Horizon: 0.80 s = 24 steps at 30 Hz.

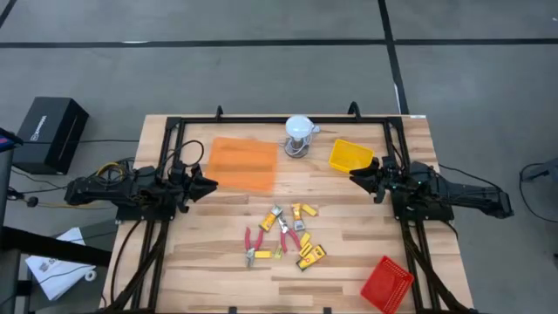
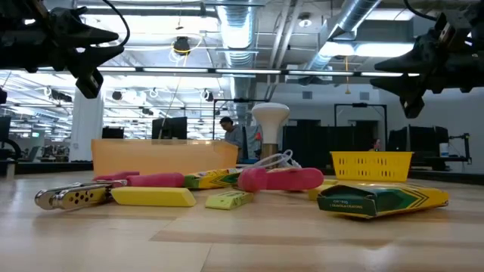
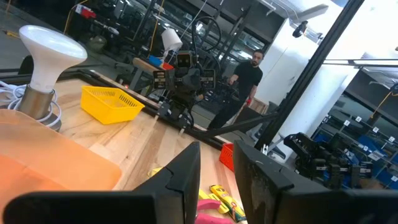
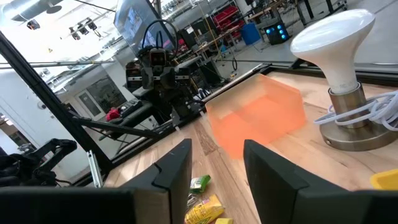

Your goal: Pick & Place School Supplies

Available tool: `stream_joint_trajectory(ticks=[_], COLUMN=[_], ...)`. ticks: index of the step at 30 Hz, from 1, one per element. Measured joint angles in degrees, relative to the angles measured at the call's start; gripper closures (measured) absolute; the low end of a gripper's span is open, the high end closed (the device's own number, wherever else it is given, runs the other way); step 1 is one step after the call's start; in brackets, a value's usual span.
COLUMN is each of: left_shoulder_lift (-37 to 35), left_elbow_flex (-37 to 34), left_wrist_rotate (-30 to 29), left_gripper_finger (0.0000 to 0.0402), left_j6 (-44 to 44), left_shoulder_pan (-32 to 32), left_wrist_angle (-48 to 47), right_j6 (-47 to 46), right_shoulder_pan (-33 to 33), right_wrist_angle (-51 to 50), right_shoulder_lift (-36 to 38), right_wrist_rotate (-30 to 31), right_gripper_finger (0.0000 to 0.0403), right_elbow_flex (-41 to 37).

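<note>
The school supplies lie in a loose cluster on the wooden table, toward the near edge and roughly midway between the two arms — yellow crayon packets, small yellow blocks and red-handled pliers-like tools, none yet in a tray. Both arms wait at the sides. The left gripper hovers beside the orange tray, its fingers slightly parted and holding nothing; the right gripper hangs just beside the yellow basket, likewise parted and empty. From either gripper the pile lies inward and toward the front edge, neither arm clearly nearer. The pieces point in mixed directions, so each pick probably needs its own wrist turn. The high view gives this layout; the low view alone shows both grippers well above the tabletop, and a green-and-yellow crayon packet lying flat nearest the camera. The red basket sits at the front right corner.
</note>
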<state>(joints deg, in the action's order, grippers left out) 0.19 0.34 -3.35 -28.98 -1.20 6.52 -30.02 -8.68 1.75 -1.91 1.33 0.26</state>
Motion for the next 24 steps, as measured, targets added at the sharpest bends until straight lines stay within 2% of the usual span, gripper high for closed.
stream_joint_trajectory(ticks=[24], left_shoulder_lift=[0.0], left_elbow_flex=[0.0], left_wrist_rotate=[0.0], left_gripper_finger=[0.0311], left_j6=[0.0], left_shoulder_pan=[0.0], left_wrist_angle=[2.9], right_j6=[0.0], right_shoulder_pan=[0.0], right_wrist_angle=[0.9], right_shoulder_lift=[0.0], right_wrist_rotate=[0.2], right_gripper_finger=[0.0264], right_elbow_flex=[0.0])
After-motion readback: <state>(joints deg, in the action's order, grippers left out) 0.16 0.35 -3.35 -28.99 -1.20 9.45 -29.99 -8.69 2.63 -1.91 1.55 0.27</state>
